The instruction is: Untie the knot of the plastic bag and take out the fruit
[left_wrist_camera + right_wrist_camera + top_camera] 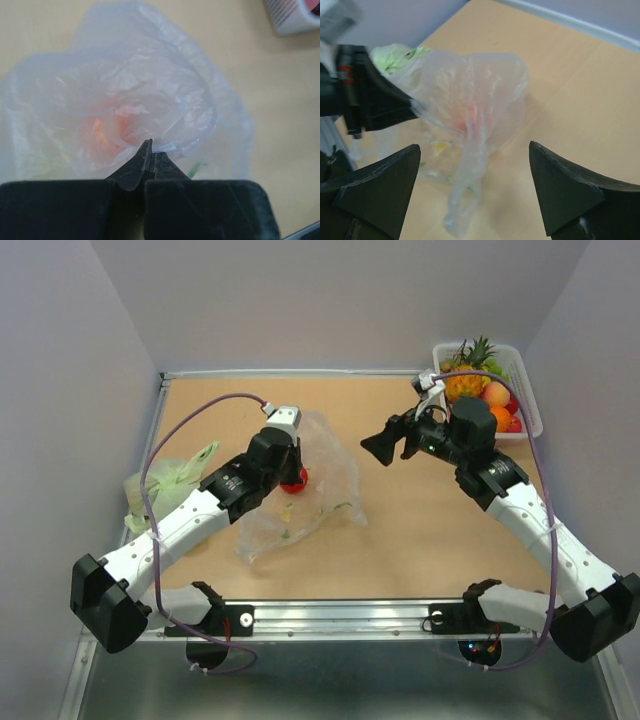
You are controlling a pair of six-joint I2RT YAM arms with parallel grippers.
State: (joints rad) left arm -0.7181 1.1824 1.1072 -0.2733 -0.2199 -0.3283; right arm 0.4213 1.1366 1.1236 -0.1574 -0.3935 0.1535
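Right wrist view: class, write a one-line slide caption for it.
Open right claw faces the plastic bag, lifted off the table by the left claw, red fruit inside.

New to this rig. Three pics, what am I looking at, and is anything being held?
Two robot arms are bolted at the near edge of a table. One picture looks down from above; the other two come from cameras on each wrist. The left end effector is shut, pinching the film of the clear plastic bag, which has a small red fruit showing through it. The right end effector is open, holds nothing and faces the bag. A white basket of fruit stands at the far right, and a pale green bag lies at the left.
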